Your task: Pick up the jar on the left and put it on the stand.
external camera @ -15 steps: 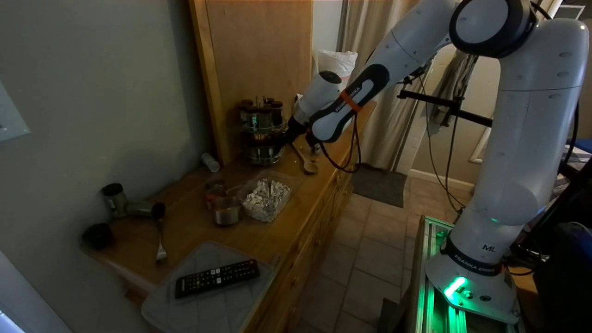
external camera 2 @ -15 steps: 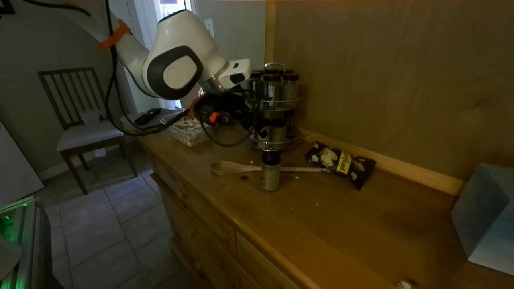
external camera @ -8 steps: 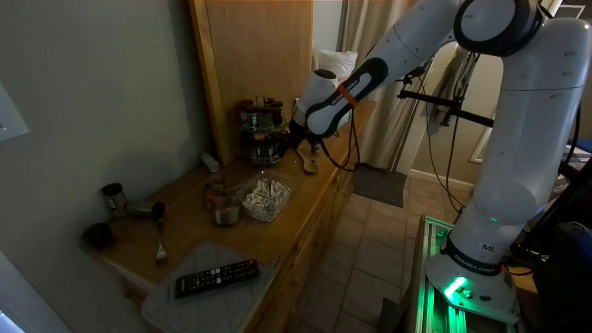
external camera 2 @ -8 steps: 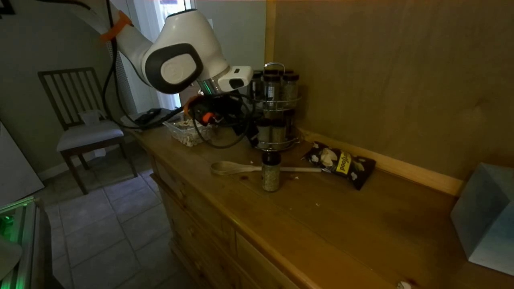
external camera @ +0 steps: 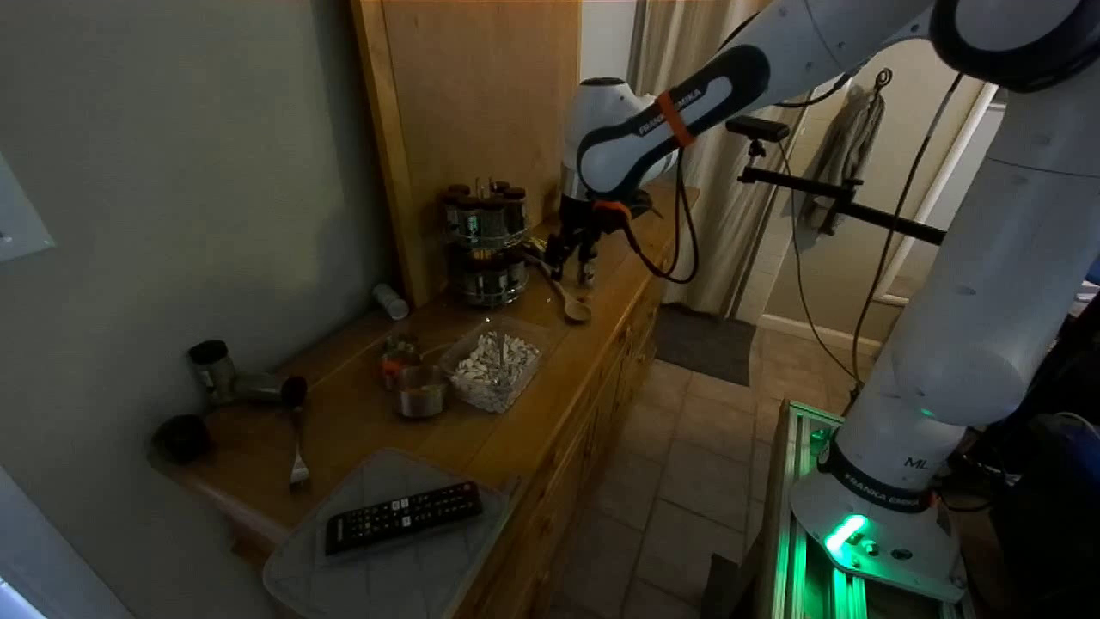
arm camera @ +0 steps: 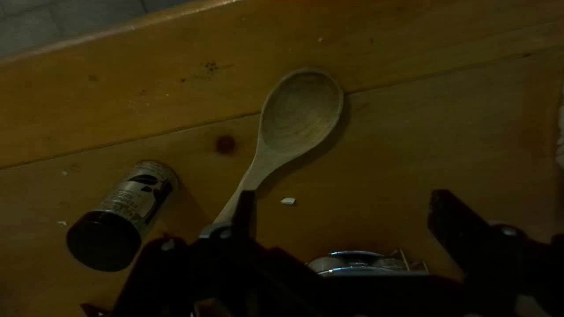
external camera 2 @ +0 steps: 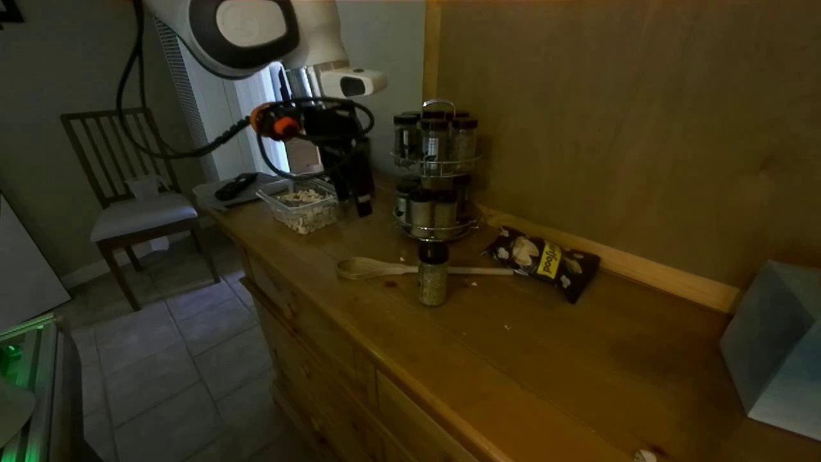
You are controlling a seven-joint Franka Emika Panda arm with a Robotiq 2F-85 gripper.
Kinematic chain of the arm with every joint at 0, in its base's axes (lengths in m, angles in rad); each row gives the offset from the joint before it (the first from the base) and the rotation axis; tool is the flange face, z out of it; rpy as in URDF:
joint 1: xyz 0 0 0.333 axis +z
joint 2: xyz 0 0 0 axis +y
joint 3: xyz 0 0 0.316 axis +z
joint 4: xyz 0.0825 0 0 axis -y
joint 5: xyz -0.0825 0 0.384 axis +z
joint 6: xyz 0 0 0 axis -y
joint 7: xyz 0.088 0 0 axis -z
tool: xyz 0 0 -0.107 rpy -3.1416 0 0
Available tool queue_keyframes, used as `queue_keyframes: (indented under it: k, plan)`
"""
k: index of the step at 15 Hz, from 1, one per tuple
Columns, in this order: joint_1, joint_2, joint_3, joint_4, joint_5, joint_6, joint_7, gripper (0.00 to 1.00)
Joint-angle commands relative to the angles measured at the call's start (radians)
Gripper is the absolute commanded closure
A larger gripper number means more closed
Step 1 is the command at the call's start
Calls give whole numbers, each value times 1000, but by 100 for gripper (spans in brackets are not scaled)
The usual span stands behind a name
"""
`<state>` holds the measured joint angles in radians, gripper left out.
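A small spice jar with a black lid [external camera 2: 433,276] stands upright on the wooden dresser. It also shows in the wrist view [arm camera: 132,202], left of my jaws and outside them. The stand is a two-tier wire rack [external camera 2: 442,175] holding several dark-lidded jars; it shows in an exterior view [external camera: 486,243], and its rim shows between my fingers at the bottom of the wrist view [arm camera: 352,252]. My gripper [arm camera: 343,204] points down above the dresser, fingers wide apart with nothing between them. In an exterior view my gripper [external camera 2: 356,205] is beside the rack, apart from it.
A wooden spoon [arm camera: 302,112] lies beside the jar. A black snack bag [external camera 2: 545,260] lies against the back panel. A clear tub of white pieces [external camera: 494,370], a small pot [external camera: 421,391], other jars [external camera: 215,374] and a remote [external camera: 404,516] are on the dresser's far part.
My gripper has drawn back from the lower tier of the rack and swung from slanting toward it to pointing down. The jar, spoon and rack have not moved.
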<state>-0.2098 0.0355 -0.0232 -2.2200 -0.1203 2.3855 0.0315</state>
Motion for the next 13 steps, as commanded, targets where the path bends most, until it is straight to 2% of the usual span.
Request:
queue_keyframes:
  k: [1, 3, 5, 8, 9, 13]
  plan:
    - [53, -170, -27, -26, 55, -204, -3, 0]
    - [70, -248, -29, -30, 88, -275, -12, 0]
    - [81, -308, -25, -29, 101, -328, 34, 0]
    - [85, -394, -15, -59, 97, -310, 131, 0]
    - [86, -323, -22, -8, 70, -322, 83, 0]
    - [86, -377, -18, -34, 71, -323, 119, 0]
